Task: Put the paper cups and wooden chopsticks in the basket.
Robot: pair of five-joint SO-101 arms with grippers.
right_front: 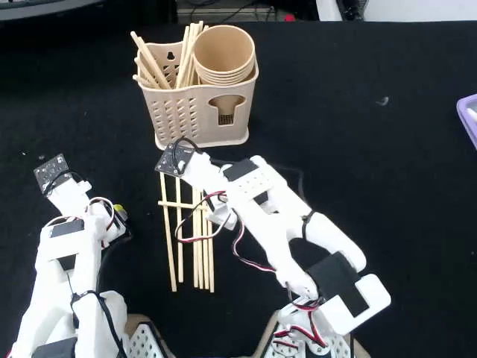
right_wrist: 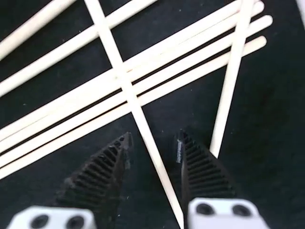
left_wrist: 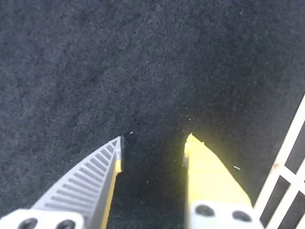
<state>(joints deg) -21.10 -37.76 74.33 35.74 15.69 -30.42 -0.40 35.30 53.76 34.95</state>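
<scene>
Right end effector [right_wrist: 152, 143] narrowly open astride one pale wooden chopstick [right_wrist: 143, 129], loose on black surface [right_front: 387, 186] near beige slotted plastic basket [right_front: 197, 112]; tan paper cups [right_front: 223, 52] stacked inside; left end effector [left_wrist: 152, 143] parted.

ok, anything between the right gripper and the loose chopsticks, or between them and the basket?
Nothing visible. The right gripper is open just above the chopsticks on the table, with one crossing stick between its jaws. The basket stands just beyond them, and nothing lies in the gap.
</scene>
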